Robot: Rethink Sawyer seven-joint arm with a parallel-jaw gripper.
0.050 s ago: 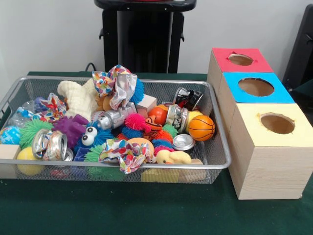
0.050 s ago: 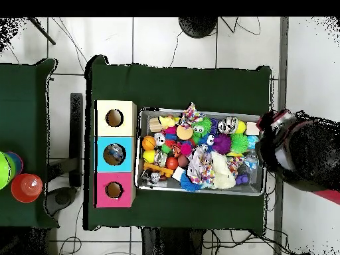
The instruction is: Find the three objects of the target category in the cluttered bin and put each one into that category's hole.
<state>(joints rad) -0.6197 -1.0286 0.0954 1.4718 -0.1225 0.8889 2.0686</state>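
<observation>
Yellow-topped box [image 1: 270,152] beside cluttered bin [image 1: 222,161]

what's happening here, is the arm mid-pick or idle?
Mid-pick or idle can't be told from this one moment. The arm is off the bin's end in the overhead view, holding nothing visible; its gripper can't be made out. The mesh bin is full of toys, crushed cans and cloth. Red, blue and yellow hole boxes stand beside it.
</observation>
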